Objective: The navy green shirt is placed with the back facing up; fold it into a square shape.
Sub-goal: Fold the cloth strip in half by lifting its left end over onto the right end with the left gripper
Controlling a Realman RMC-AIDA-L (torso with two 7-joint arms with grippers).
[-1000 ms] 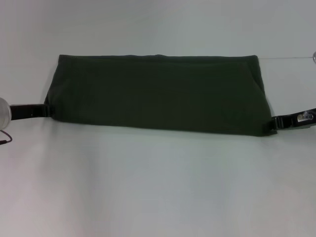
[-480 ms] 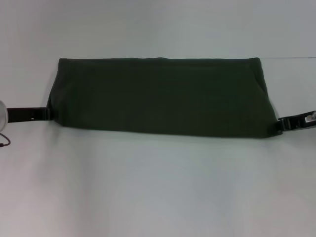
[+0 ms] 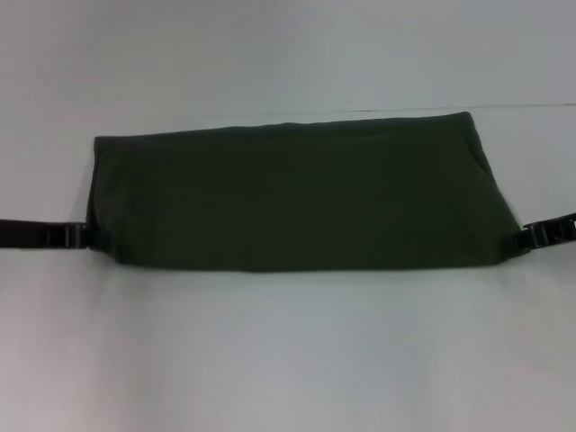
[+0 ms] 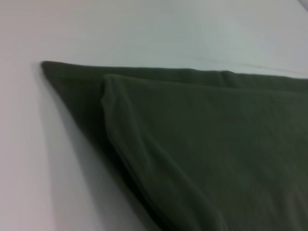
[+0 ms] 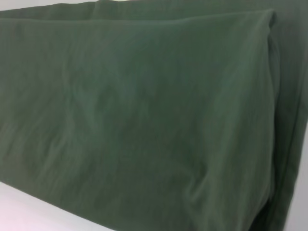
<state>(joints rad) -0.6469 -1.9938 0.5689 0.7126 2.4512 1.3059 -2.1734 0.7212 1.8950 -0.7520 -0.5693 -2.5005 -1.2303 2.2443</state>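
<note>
Since a second ago the navy green shirt (image 3: 301,193) (folded band) slid toward 6 o'clock, left gripper (image 3: 83,236) and right gripper (image 3: 529,236) pinching its end corners.

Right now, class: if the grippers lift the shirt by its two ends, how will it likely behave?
The shirt will probably sag in the middle: its layers drape in soft, rounded folds. It looks light, lying thin on the table. It likely slides easily; the left gripper and right gripper sit at its ends.

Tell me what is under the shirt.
The shirt lies as a folded band on the white table, its top layer over its own lower layer. Nothing else shows at its edges; anything beneath the cloth is hidden. Both grippers sit at its ends.
</note>
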